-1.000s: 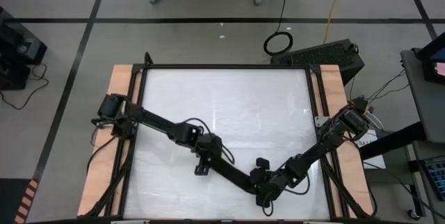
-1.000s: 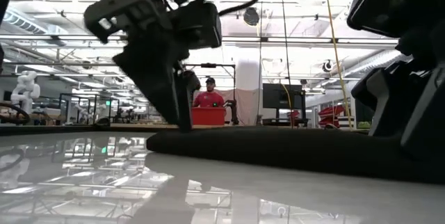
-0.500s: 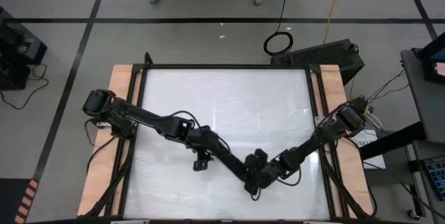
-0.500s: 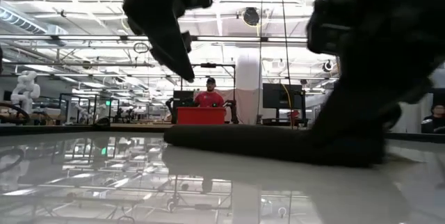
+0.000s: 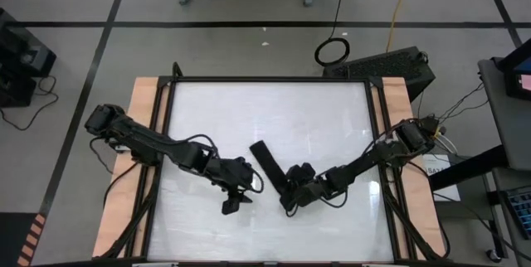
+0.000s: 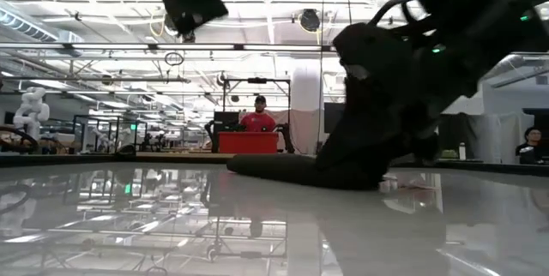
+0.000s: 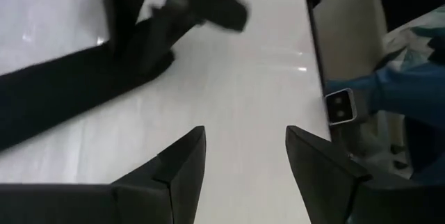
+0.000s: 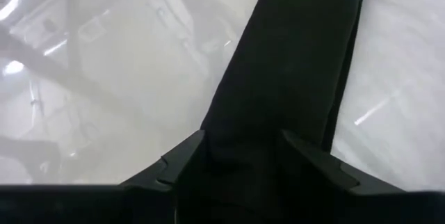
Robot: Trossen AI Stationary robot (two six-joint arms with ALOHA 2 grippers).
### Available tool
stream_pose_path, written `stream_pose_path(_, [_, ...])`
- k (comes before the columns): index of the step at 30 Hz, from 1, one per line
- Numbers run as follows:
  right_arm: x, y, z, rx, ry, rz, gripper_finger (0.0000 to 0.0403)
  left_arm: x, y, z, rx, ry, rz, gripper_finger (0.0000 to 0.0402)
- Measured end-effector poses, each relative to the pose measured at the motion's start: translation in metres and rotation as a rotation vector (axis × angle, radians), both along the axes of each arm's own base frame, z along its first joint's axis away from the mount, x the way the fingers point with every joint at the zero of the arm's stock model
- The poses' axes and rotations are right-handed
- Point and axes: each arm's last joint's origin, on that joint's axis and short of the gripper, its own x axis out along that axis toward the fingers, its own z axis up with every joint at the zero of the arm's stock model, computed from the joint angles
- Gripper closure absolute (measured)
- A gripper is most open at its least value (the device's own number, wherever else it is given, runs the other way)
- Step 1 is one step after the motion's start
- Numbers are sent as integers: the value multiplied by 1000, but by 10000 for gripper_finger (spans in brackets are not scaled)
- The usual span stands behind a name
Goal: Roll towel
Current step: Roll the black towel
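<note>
The towel (image 5: pixel 267 163) is a long, narrow black roll lying on the white table, slanting from mid-table toward the near edge; it also shows in the low view (image 6: pixel 274 166) and the left wrist view (image 7: pixel 62 92). My right gripper (image 5: pixel 288 201) is shut on the roll's near end (image 8: pixel 240 140). My left gripper (image 5: pixel 230 205) hangs above the table, left of the roll and apart from it, open with nothing between its fingers (image 7: pixel 245 137). My right gripper pinches the near end of the towel roll (image 8: pixel 240 123) between its two fingers, one on each side. The fingers slant down from the table's right and lie along the roll, which runs on away from them (image 8: pixel 299 64). The roll lies on the table.
Wooden boards (image 5: pixel 145 134) and a dark frame run along the table's left and right sides. Bare white tabletop (image 5: pixel 274 109) lies beyond the roll toward the far edge. Beyond the table, a person in red stands behind a red box (image 6: pixel 249 141).
My left gripper has risen off the table, staying open. My right gripper has swung toward the table's left and a little farther in, taking the roll's near end with it; the roll has turned about so its free end now points toward the far edge.
</note>
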Motion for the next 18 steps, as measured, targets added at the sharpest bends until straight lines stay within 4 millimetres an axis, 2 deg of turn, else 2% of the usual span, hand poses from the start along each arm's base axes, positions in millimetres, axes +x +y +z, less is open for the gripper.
stream_pose_path(11, [18, -36, 4, 24, -64, -113, 232, -23, -11, 32, -9, -110, -18, 196])
stream_pose_path(18, [27, -42, 12, 22, -159, -98, 224, -33, -15, 37, -9, -101, -18, 196])
